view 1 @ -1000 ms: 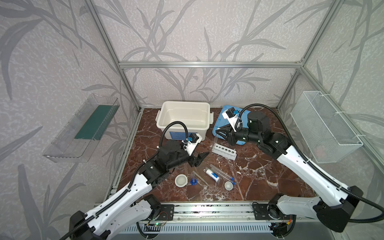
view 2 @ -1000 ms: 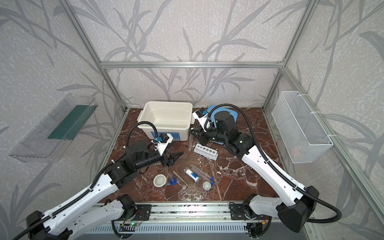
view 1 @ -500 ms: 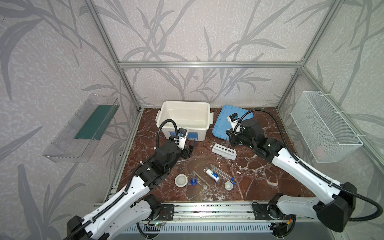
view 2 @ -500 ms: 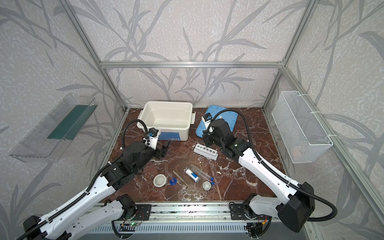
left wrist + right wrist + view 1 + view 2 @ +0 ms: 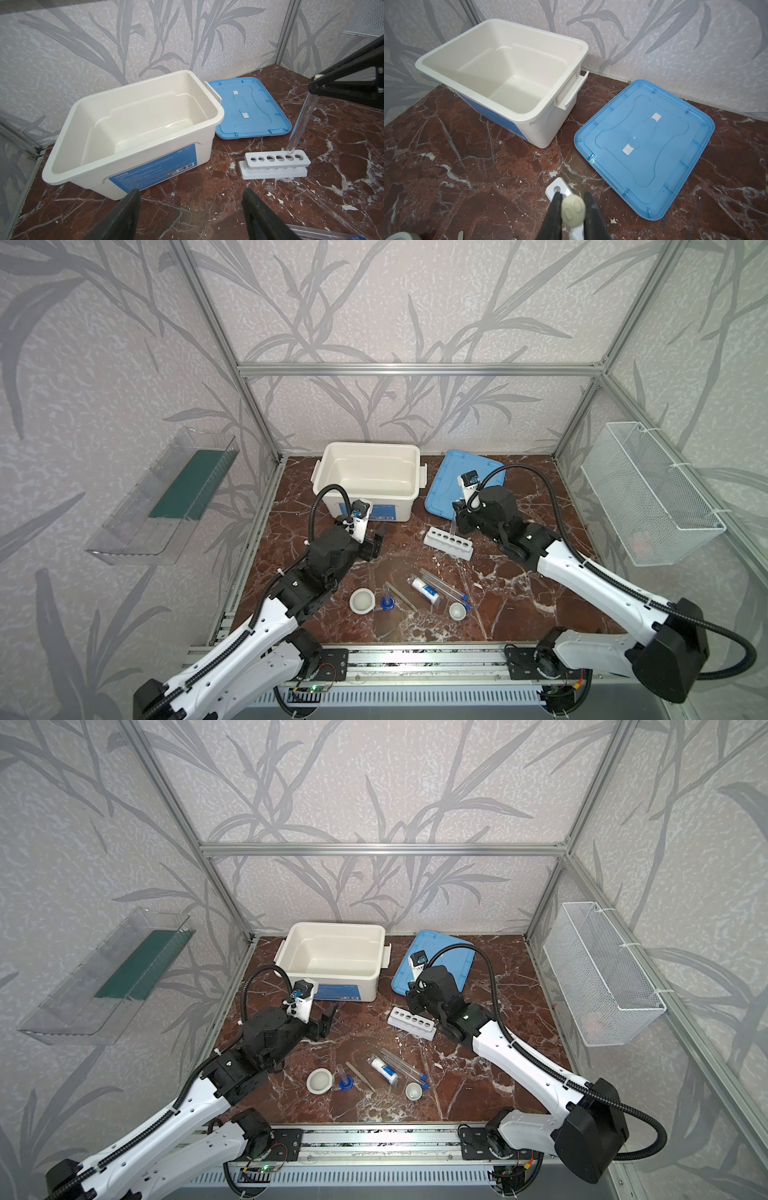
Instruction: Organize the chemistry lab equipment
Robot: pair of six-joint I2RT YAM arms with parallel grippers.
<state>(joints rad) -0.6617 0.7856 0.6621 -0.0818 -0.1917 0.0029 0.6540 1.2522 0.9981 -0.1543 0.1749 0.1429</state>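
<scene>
My right gripper [image 5: 573,196] is shut on a clear test tube with a white cap [image 5: 573,208]. The tube [image 5: 301,122] hangs nearly upright, its lower end at a hole near one end of the white six-hole rack [image 5: 274,168]. My left gripper [image 5: 191,199] stands open and empty above the bare floor in front of the bin. Near the front lie two white cups [image 5: 361,600] [image 5: 457,611], the blue-based cylinder [image 5: 387,602], metal tweezers [image 5: 401,595], the blue-labelled bottle [image 5: 424,590] and clear blue-capped test tubes [image 5: 444,588].
The big white bin [image 5: 332,472] stands open at the back, its blue lid [image 5: 444,497] flat beside it. A wire basket [image 5: 648,493] hangs on the right wall and a clear shelf [image 5: 166,497] on the left wall.
My right gripper has turned downward and lowered the tube from beside the lid to the rack. My left gripper has drawn back to the left and now faces the bin.
</scene>
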